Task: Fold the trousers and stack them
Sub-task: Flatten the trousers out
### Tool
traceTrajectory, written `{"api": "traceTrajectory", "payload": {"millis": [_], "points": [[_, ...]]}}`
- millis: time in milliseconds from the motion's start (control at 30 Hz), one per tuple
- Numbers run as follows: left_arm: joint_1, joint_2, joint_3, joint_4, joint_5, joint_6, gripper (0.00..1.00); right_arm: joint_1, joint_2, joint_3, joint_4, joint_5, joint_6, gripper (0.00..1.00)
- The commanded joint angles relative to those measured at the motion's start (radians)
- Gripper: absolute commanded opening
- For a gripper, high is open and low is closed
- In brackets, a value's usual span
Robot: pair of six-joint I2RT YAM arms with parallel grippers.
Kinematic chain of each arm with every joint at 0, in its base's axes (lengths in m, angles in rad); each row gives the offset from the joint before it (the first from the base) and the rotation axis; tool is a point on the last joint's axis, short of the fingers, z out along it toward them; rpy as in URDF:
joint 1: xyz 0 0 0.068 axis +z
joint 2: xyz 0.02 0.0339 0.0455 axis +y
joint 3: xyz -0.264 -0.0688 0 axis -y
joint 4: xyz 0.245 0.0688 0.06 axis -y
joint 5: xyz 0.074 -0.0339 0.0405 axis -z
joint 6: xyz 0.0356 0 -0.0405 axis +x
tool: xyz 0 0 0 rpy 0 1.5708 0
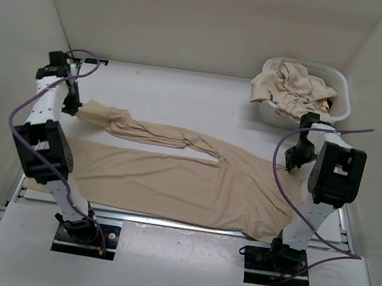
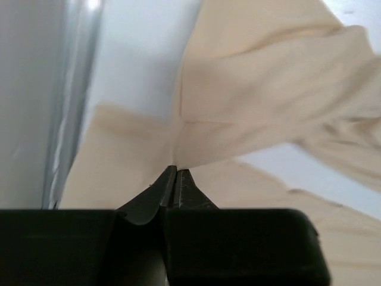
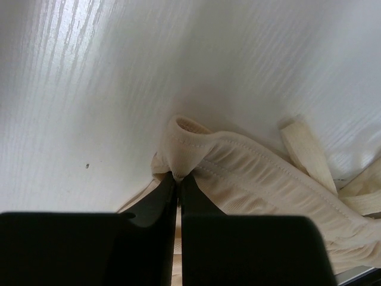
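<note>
Overhead, the trousers point(image 1: 171, 176) lie spread across the table point(image 1: 184, 92), with the waist toward the right arm and the two legs running to the left. The near leg is flat and wide. The far leg is narrower and bunched, and its end rises to the left gripper point(image 1: 73, 105). From this camera I can see the fingertips of both arms, though they are small. The left arm also covers a part of the near leg.

The wrist cameras give me a closer view of the grip. In the left wrist view the two fingers are pressed together on a fold of beige cloth, and the cloth fans upward from this pinch. The black gripper body cuts off everything below.

The right gripper point(image 3: 177, 179) is likewise closed on the stitched waistband, which makes a small hump just above the tips. To the right of it I see flat ties point(image 3: 306, 155), which the top view does not show. The bottom right corner is too dark for me to read.

At the far right of the table stands a white basket point(image 1: 343, 92) with a pile of cloth point(image 1: 293, 86) of the same colour. I cannot tell what garments they are.
</note>
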Motion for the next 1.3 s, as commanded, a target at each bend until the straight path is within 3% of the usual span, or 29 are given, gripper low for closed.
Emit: {"api": "traceTrajectory", "payload": {"millis": [0, 233, 400, 433, 467, 500, 633, 733, 900, 1100, 1167, 1267], "points": [[0.113, -0.132, -0.174, -0.031, -0.112, 0.0, 0.14, -0.012, -0.026, -0.055, 0.027, -0.006, 0.005, 0.0], [0.158, -0.215, -0.275, -0.049, -0.063, 0.0, 0.14, -0.012, -0.037, -0.021, 0.015, -0.006, -0.018, 0.0], [0.233, -0.165, -0.384, -0.074, -0.238, 0.0, 0.14, -0.021, -0.071, -0.021, 0.005, 0.03, -0.037, 0.0], [0.245, -0.117, -0.384, -0.084, -0.254, 0.0, 0.18, -0.021, -0.071, -0.021, 0.005, 0.03, -0.047, 0.0], [0.256, -0.096, -0.359, -0.103, -0.255, 0.0, 0.5, -0.021, -0.071, -0.021, 0.018, 0.021, -0.048, 0.0], [0.256, -0.079, -0.325, -0.123, -0.243, 0.0, 0.64, -0.021, -0.06, -0.021, 0.018, 0.012, -0.064, 0.0], [0.256, -0.029, -0.041, -0.21, -0.072, 0.0, 0.9, -0.021, -0.06, -0.021, 0.027, 0.001, -0.089, 0.0], [0.219, 0.017, 0.128, -0.233, -0.041, 0.0, 0.9, -0.021, -0.06, -0.021, 0.027, 0.015, -0.107, 0.0], [0.147, 0.165, 0.156, -0.21, -0.063, 0.0, 0.9, -0.021, -0.051, 0.03, -0.01, 0.06, -0.14, 0.0], [0.124, 0.302, 0.133, -0.004, -0.138, 0.0, 0.92, -0.052, 0.02, 0.124, -0.054, 0.083, -0.182, 0.0], [0.124, 0.375, 0.21, 0.021, -0.126, 0.0, 1.0, -0.062, 0.029, 0.149, -0.054, 0.092, -0.198, 0.0], [0.124, 0.461, 0.31, 0.034, -0.115, 0.0, 1.0, -0.062, 0.047, 0.176, -0.054, 0.081, -0.224, 0.0]]}}
